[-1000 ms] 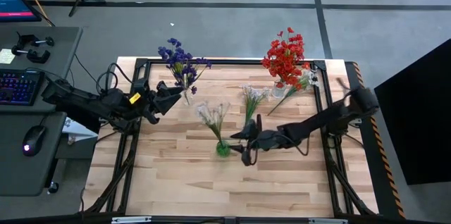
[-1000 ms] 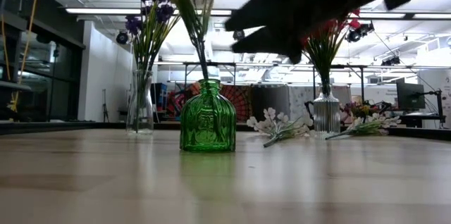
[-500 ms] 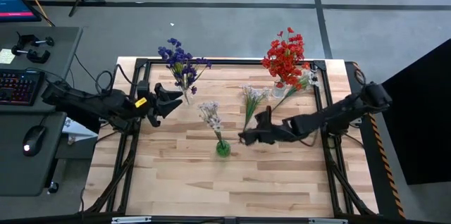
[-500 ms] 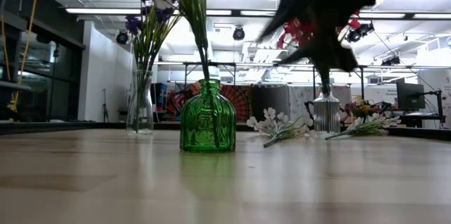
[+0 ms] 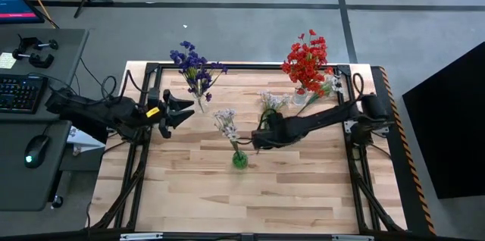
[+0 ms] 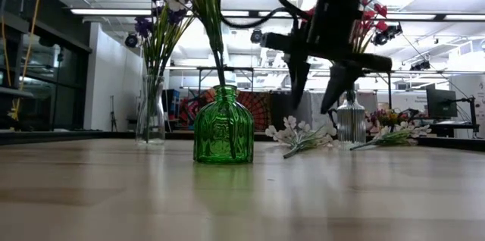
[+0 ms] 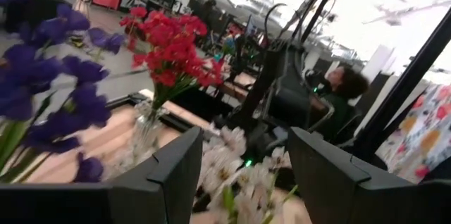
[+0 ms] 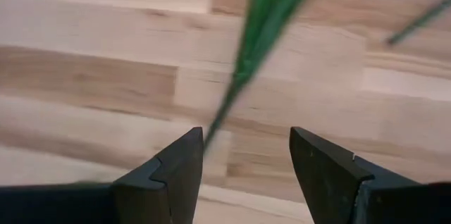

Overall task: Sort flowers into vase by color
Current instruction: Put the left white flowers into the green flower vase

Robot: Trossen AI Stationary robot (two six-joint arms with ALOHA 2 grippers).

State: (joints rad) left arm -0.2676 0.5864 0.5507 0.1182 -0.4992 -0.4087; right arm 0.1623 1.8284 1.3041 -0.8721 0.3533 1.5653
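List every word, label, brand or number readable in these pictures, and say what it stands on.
None can be read.
The green vase and the two clear vases carry no label.
The yellow tag on the left arm is too small to read.

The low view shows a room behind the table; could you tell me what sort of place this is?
Probably a robotics lab or workshop: strip ceiling lights, a monitor on a bench, and a keyboard at a desk beside the table.
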